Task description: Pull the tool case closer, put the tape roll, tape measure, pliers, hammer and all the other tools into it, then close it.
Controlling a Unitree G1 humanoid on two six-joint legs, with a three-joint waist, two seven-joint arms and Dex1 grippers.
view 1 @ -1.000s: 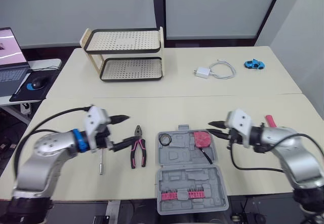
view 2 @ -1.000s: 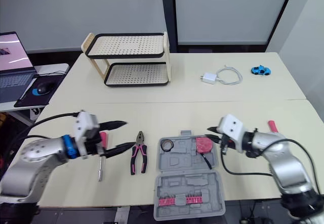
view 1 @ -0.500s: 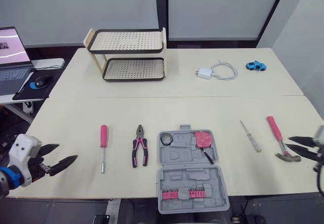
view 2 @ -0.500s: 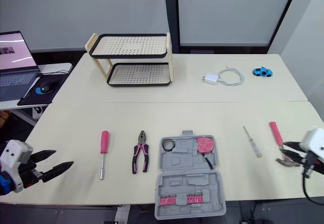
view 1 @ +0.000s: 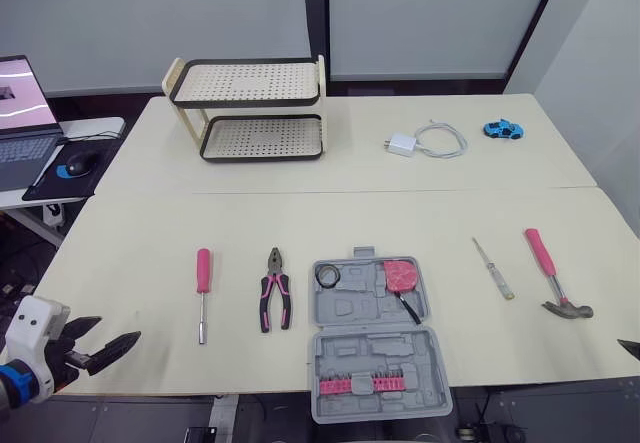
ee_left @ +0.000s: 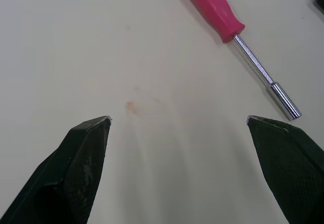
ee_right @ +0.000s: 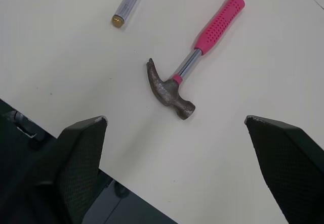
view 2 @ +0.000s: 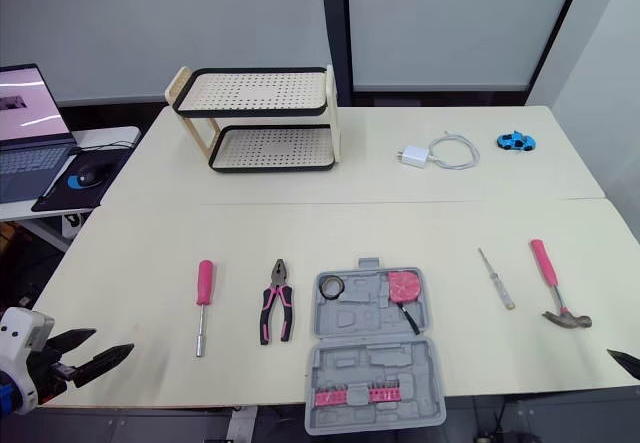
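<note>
- tool case: plain grey, with a row of pink bits across its near half.
- tape measure: pink-red, with a black strap.
- tape roll: black.
- pliers: pink-and-black handles, dark head.
- nut driver: pink handle, silver shaft.
- hammer: pink handle dotted with small dimples, silver neck, dark grey-brown head.
- small screwdriver: clear handle with a brass-coloured cap.
- table: cream.
- rack, far left: cream frame, black rims, shelves perforated with dots.
- charger: white, with a white cable.
- toy car, far right: blue.
- left gripper: black fingers, white housing, blue band.
- right gripper: black, finely textured fingers.
</note>
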